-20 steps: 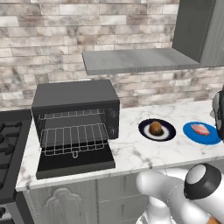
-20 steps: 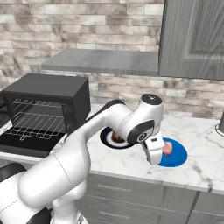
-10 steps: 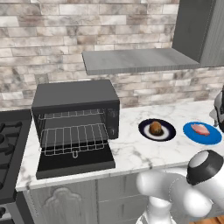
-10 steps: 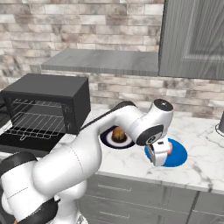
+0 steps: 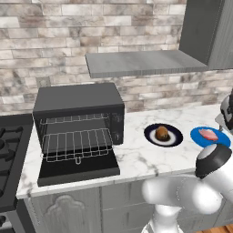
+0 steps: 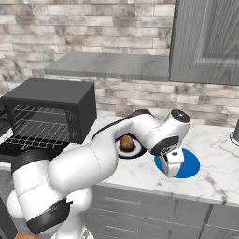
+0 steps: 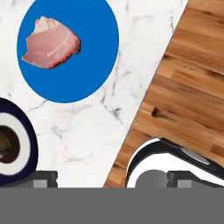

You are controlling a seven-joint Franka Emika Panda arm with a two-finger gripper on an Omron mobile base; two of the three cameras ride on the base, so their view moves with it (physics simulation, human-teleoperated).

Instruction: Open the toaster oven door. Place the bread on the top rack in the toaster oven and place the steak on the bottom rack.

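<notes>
Toaster oven [image 5: 77,102]: boxy, matte black, with a dull grey top; it sits on the white marbled counter [image 5: 136,154], just right of the gas stove [image 5: 9,154].
Toaster oven door [image 5: 77,169]: a flat black panel, folded down and lying level in front of the oven mouth, its long side running along the oven's width.
Top rack [image 5: 73,119]: a thin silver wire grid, high in the oven cavity, bare.
Bottom rack [image 5: 77,144]: a silver wire grid below it, drawn forward over the door, with a small loop at its front edge.
Bread [image 5: 161,133]: a round golden-brown lump on a dark-rimmed white plate [image 5: 175,139], right of the toaster oven.
Steak [image 7: 50,43]: a flat pale pink slab with a redder rim and uneven edges, on a smooth round blue plate [image 7: 87,65] further right of the oven, past the bread. In the hand view its long axis runs across the picture, tilted a little.
Gripper [image 6: 172,170]: pointing down over the blue plate's near edge, jaws spread wide, nothing between them.
Floor [image 7: 192,78]: warm wooden planks beyond the counter edge.
</notes>
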